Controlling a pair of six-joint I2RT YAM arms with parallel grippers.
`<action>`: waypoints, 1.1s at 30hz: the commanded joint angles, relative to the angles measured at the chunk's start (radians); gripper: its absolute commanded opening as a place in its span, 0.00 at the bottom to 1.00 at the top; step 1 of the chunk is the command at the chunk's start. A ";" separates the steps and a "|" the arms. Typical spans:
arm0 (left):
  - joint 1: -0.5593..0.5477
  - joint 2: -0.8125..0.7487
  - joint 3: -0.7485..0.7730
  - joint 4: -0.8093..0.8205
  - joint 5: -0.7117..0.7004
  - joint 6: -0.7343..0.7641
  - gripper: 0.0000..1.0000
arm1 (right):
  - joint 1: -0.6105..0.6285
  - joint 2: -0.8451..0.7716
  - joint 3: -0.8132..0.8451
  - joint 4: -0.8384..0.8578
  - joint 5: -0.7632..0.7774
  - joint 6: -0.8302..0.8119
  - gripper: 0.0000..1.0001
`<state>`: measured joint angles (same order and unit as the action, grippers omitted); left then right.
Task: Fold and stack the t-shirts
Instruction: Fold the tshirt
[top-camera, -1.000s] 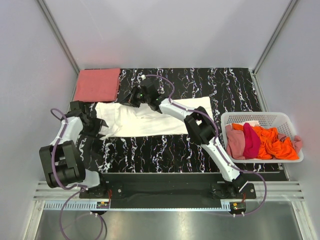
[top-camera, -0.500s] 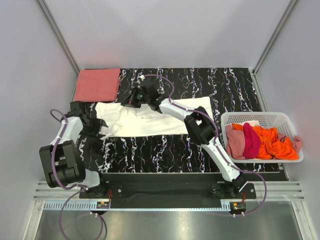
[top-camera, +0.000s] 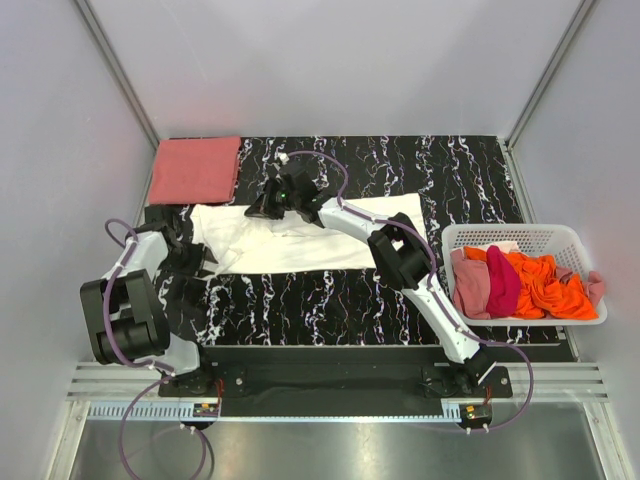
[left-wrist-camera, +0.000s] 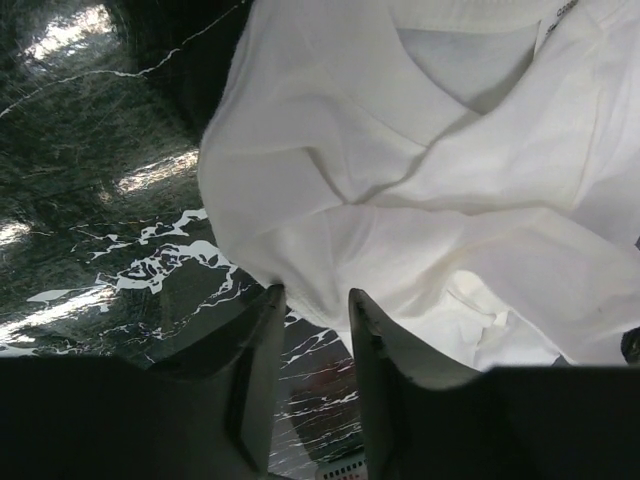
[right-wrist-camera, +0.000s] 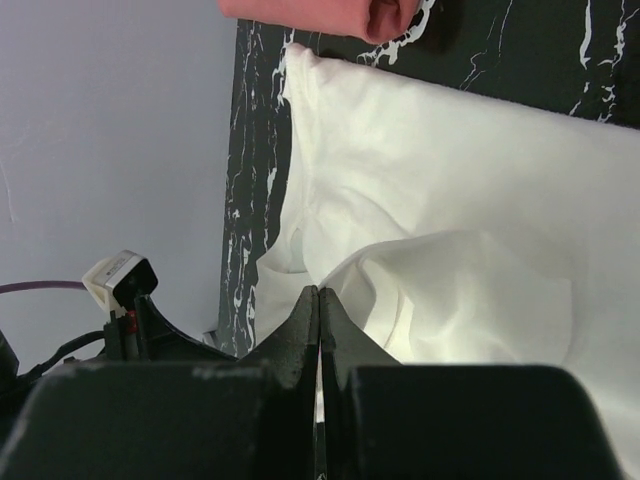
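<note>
A cream-white t-shirt (top-camera: 320, 240) lies spread across the black marbled table. My right gripper (top-camera: 262, 208) sits at its far left edge, shut on a raised fold of the white cloth (right-wrist-camera: 470, 200); in the right wrist view the gripper (right-wrist-camera: 319, 292) has its fingers pressed together. At the shirt's near left corner my left gripper (top-camera: 198, 256) stands open. The left wrist view shows that gripper (left-wrist-camera: 312, 295) with the white hem (left-wrist-camera: 420, 200) lying between its fingertips, unpinched. A salmon-pink t-shirt (top-camera: 195, 168) lies folded at the far left corner.
A white slatted basket (top-camera: 500, 232) at the right table edge holds dusty pink (top-camera: 470, 285), magenta (top-camera: 503, 280) and orange (top-camera: 545, 285) shirts. Grey walls enclose the table on three sides. The right arm reaches diagonally over the white shirt.
My left gripper's jaws have narrowed around the shirt's hem and the left arm has drawn in a little. The right gripper has shifted slightly with its fold of cloth.
</note>
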<state>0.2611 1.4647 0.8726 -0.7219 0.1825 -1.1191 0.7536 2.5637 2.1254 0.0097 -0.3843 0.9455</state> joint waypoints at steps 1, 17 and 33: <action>0.003 0.006 0.006 0.013 0.008 0.018 0.35 | 0.012 -0.077 -0.001 0.001 0.007 -0.042 0.01; 0.006 0.035 -0.006 0.007 0.006 0.021 0.38 | 0.020 -0.079 0.024 -0.057 0.027 -0.086 0.01; 0.023 0.101 0.229 0.003 -0.166 0.154 0.00 | 0.023 -0.040 0.174 -0.142 0.061 -0.166 0.00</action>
<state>0.2718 1.5387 1.0431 -0.7238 0.0910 -1.0309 0.7658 2.5614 2.2219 -0.1234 -0.3527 0.8150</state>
